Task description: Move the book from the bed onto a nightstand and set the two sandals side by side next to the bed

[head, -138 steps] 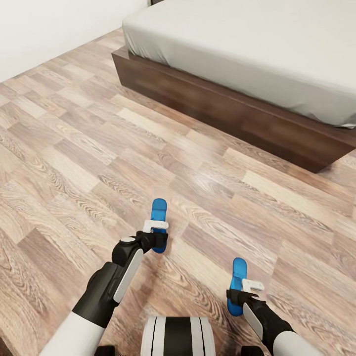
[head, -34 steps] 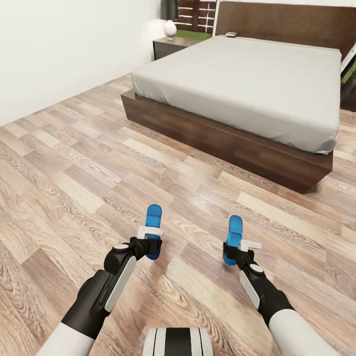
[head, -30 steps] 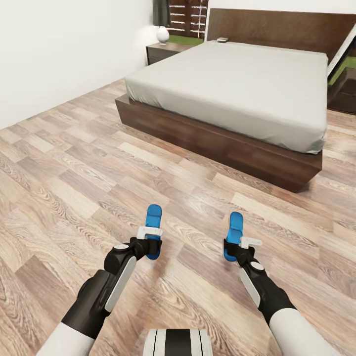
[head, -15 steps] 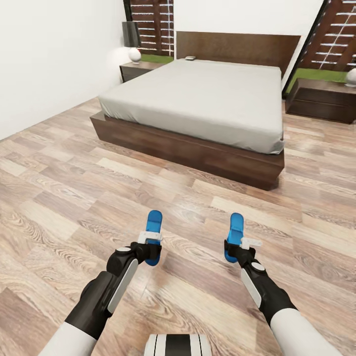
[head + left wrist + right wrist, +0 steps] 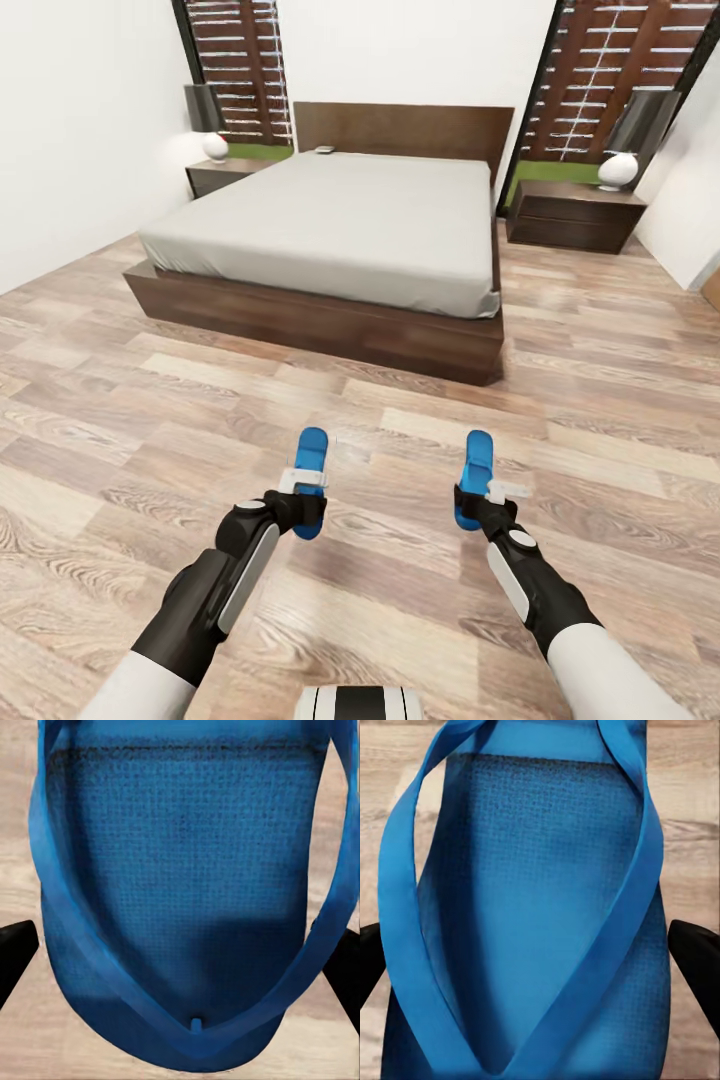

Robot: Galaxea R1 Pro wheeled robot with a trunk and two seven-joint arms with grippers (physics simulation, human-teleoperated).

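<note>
Each of my grippers holds one blue sandal above the wood floor, short of the bed's foot. The left gripper (image 5: 308, 492) is shut on the left sandal (image 5: 312, 452); the right gripper (image 5: 478, 500) is shut on the right sandal (image 5: 478, 458). Up close, the left sandal (image 5: 187, 907) sits between dark fingers (image 5: 15, 956), and the right sandal (image 5: 540, 930) between fingers (image 5: 697, 956). The bed (image 5: 330, 215) lies ahead, with a small flat book (image 5: 324, 150) near its headboard. A nightstand (image 5: 225, 177) stands at its left, another nightstand (image 5: 572, 215) at its right.
A white-based lamp (image 5: 215, 147) stands on the left nightstand and another lamp (image 5: 618, 170) on the right one. White walls (image 5: 80, 130) close the room at both sides. Open plank floor (image 5: 600, 400) runs along the bed's foot and right side.
The view has swung up and round, so the whole bed, headboard and both nightstands now show. The right arm rose level with the left early on. Both sandals stay gripped.
</note>
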